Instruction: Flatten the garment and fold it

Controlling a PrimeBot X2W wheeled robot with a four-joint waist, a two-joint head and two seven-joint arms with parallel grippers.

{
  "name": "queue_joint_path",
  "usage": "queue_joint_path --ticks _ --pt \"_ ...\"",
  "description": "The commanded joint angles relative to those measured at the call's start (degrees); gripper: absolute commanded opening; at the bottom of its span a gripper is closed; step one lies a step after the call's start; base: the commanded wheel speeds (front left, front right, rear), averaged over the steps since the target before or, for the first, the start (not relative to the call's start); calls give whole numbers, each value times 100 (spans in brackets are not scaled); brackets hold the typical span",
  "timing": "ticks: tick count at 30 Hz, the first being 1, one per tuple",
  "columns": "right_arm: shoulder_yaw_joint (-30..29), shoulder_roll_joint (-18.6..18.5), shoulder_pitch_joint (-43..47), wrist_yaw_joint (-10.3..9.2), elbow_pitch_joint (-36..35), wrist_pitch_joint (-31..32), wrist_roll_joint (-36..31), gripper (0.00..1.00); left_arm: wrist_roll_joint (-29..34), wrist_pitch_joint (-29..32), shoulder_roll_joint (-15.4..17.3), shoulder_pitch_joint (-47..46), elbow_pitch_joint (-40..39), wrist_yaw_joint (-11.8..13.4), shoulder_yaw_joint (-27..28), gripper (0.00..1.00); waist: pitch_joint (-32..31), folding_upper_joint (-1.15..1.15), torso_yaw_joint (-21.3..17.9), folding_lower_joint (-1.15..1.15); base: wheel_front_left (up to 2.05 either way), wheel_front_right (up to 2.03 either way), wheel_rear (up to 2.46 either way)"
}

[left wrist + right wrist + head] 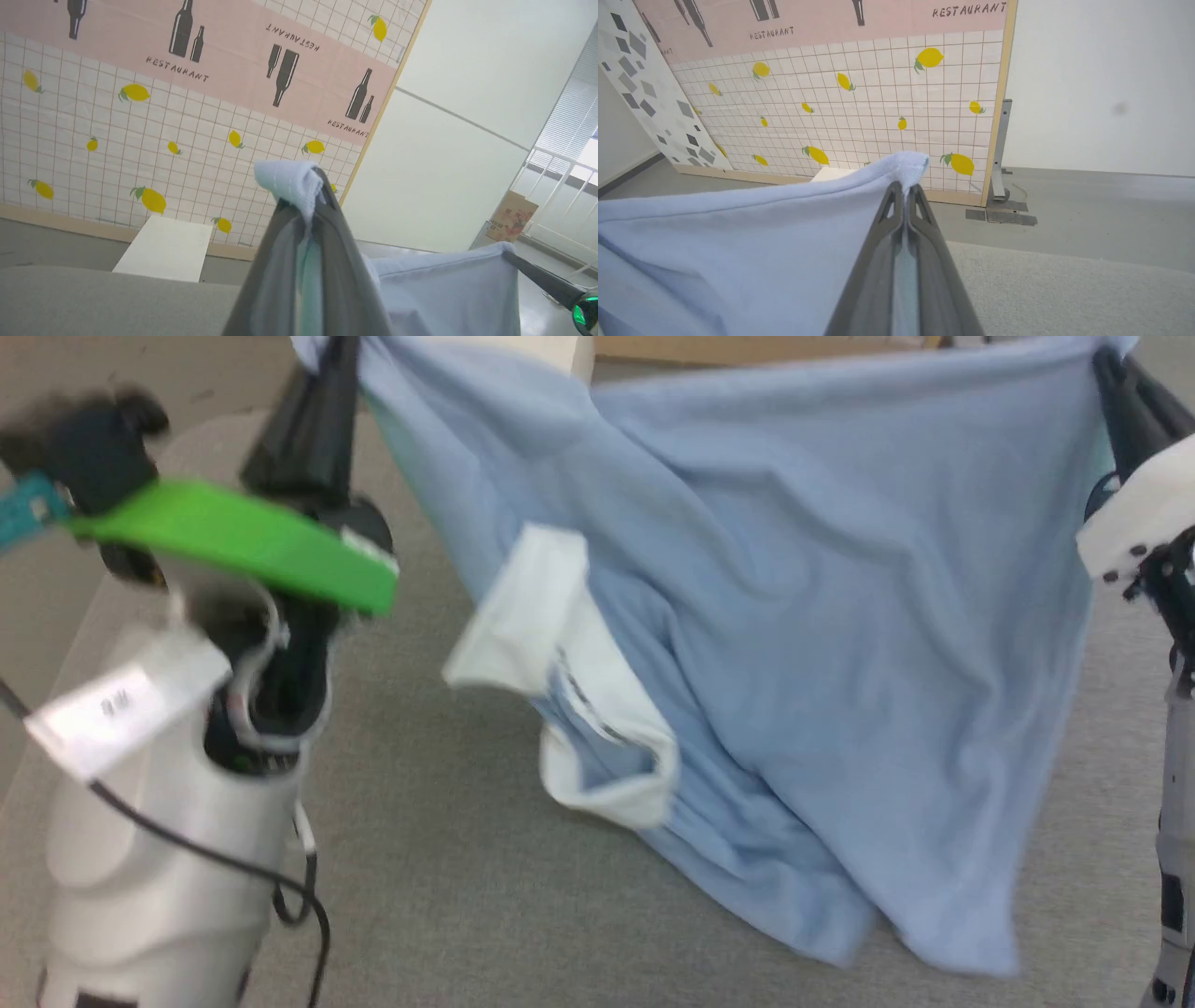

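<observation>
The left gripper (314,193) and right gripper (906,190) are pinching shut on upper corners of the garment (794,616), which is hanging over the grey table (448,896), judged soft, light, best held by corners.

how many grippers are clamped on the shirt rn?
2. The left gripper pinches one shirt corner, top left in head view; the right gripper pinches another, top right.

Open grey surface (448,859) beside hanging garment (794,616)
</observation>
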Motion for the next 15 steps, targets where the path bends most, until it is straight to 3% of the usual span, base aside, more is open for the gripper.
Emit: queue_joint_path --ticks 1,8,15 --pt "3 28 -143 -9 53 -120 -61 0 79 -23 35 -319 164 9 31 0 -503 0 -411 0 0 0 0" --pt "90 107 -742 -9 307 -347 -99 0 420 24 197 -1771 1209 -76 21 0 -879 0 -671 0 0 0 0" --pt "266 78 -1075 -9 491 -117 -92 0 408 147 219 -2605 1860 -109 68 0 -1196 0 -813 0 0 0 0"
